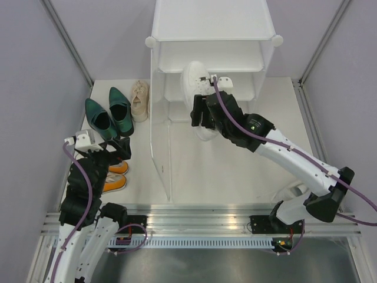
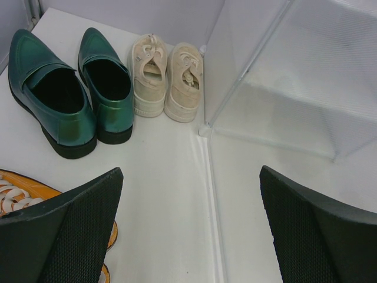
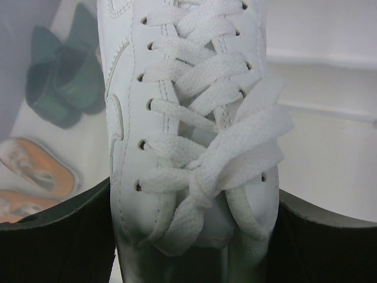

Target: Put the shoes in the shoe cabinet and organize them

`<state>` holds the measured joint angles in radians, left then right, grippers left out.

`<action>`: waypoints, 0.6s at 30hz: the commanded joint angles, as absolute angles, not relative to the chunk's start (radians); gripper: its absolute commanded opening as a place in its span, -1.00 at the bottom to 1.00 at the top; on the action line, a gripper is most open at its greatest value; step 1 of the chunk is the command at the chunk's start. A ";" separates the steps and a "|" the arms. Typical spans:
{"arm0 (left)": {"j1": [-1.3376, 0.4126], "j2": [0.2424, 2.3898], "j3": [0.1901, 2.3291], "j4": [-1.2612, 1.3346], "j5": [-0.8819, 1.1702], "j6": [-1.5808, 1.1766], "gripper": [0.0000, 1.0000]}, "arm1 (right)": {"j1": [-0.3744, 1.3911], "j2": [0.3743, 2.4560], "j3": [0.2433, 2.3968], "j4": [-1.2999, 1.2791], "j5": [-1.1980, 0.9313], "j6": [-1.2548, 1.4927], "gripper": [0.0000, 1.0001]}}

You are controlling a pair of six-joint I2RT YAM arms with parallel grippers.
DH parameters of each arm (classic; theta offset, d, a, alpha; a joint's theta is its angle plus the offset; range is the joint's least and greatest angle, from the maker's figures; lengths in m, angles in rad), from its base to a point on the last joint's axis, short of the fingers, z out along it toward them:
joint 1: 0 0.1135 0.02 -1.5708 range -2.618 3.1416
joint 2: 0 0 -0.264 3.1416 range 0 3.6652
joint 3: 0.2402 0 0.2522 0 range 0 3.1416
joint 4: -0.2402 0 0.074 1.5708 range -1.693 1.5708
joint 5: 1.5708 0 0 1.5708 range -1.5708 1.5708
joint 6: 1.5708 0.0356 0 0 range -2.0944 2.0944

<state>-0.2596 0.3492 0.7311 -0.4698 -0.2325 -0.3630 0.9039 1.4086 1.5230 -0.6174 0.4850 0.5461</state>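
Nearest us, we find the left gripper (image 2: 189,171) wide apart and empty by two orange sneakers (image 1: 115,175); beyond stand two dark green heels (image 2: 68,124) and two cream sneakers (image 2: 147,88). Farther right, the right gripper (image 1: 203,112) clasps one white sneaker (image 3: 188,118), toe at the shoe cabinet (image 1: 212,26)'s open front.

No lettering, label, brand or number can be read, not even on the white sneaker (image 3: 182,118).

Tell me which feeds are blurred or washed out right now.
Right wrist: white sneaker laces crisp, green heels and orange sneakers hazy behind the translucent side panel. Left wrist: cream sneakers sharp, sheen on the heels. Top external: even light, shoe cabinet top nearly bleached.
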 commanded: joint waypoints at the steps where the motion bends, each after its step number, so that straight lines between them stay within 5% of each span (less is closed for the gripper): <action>1: -0.262 0.348 0.727 -0.449 -0.224 -0.371 0.99 | 0.861 1.475 1.695 -0.551 0.460 0.462 -0.99; 18: -0.264 0.356 0.726 -0.443 -0.206 -0.373 0.99 | 0.799 1.764 2.101 -0.607 0.384 0.422 -0.99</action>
<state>-0.2596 0.3492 0.7303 -0.4698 -0.2260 -0.3630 0.8043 1.7718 1.9877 -0.6971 0.3889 0.4385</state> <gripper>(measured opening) 0.993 0.806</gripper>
